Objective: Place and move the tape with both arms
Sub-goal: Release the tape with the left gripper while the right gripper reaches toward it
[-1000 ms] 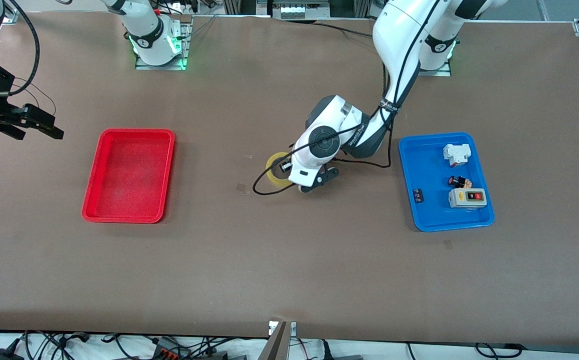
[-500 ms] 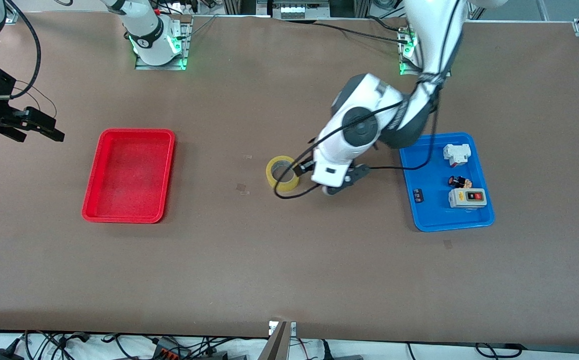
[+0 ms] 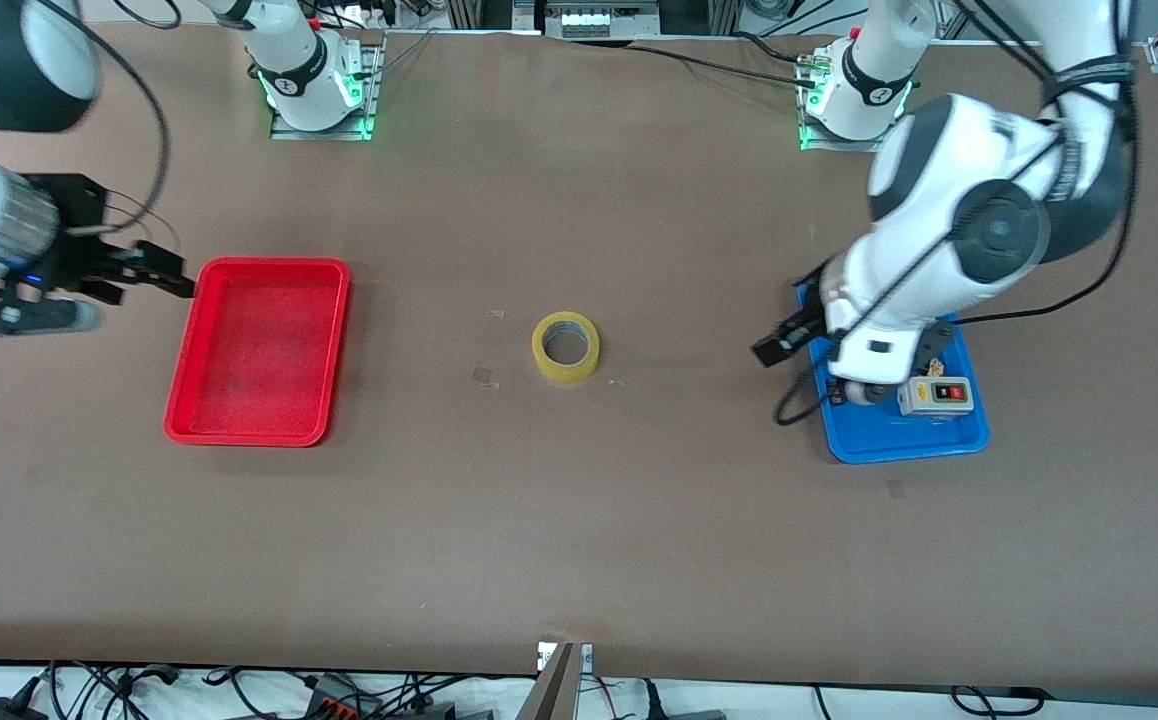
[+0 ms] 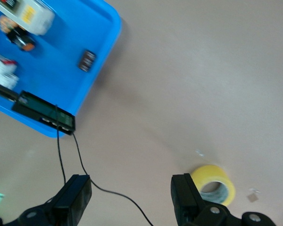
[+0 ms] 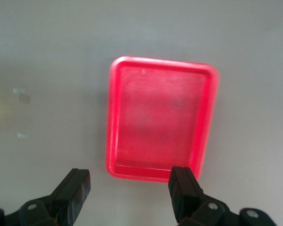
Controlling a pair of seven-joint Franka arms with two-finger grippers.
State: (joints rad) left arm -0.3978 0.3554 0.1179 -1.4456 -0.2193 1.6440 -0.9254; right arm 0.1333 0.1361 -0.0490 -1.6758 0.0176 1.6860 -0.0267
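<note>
Your front view looks down from high across the surface (image 3: 579, 540), facing both bases. The left wrist view looks down on the blue tray (image 4: 85, 89) and tape (image 4: 212, 184); the right wrist view sits above the red tray (image 5: 160, 117). Each overlaps the front view.

The tape (image 3: 566, 346) stands alone on bare table (image 3: 579, 520), well apart from the red tray (image 3: 259, 350) and blue tray (image 3: 879, 440).

yellowish translucent tape roll (image 3: 566, 346), flat on the table, hole up, between the two trays
</note>
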